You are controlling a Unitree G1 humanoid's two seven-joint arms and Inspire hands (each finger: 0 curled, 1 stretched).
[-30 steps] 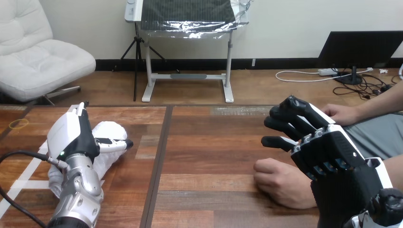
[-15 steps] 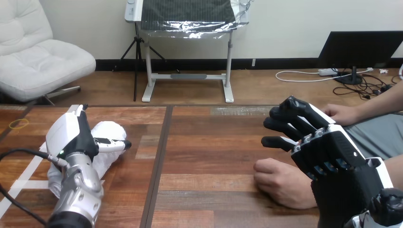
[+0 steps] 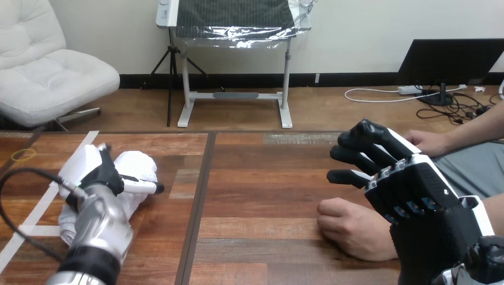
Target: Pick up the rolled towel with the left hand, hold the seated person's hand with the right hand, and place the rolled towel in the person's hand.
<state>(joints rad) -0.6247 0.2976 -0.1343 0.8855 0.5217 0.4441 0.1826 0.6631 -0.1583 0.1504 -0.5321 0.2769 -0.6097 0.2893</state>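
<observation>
The rolled white towel [image 3: 135, 165] lies on the left part of the wooden table [image 3: 261, 178]. My left hand [image 3: 98, 173] rests over the towel's left side, covering much of it; it is open, not gripping the towel. My right hand [image 3: 410, 190] hovers at the right with its fingers [image 3: 362, 142] loosely bent and nothing in them. Just below and to its left, the person's hand [image 3: 350, 228] lies on the table as a loose fist, apart from my right hand. The person's other hand [image 3: 429, 142] rests at the table's far right edge.
A yellow rubber ring [image 3: 22, 154] lies at the table's far left. White tape lines [image 3: 32, 221] cross the left corner. A dark seam [image 3: 199, 202] runs down the table between the towel and the person's hand.
My left hand has dropped lower onto the towel and its forearm has risen behind it. My right hand and the person's hands have stayed put.
</observation>
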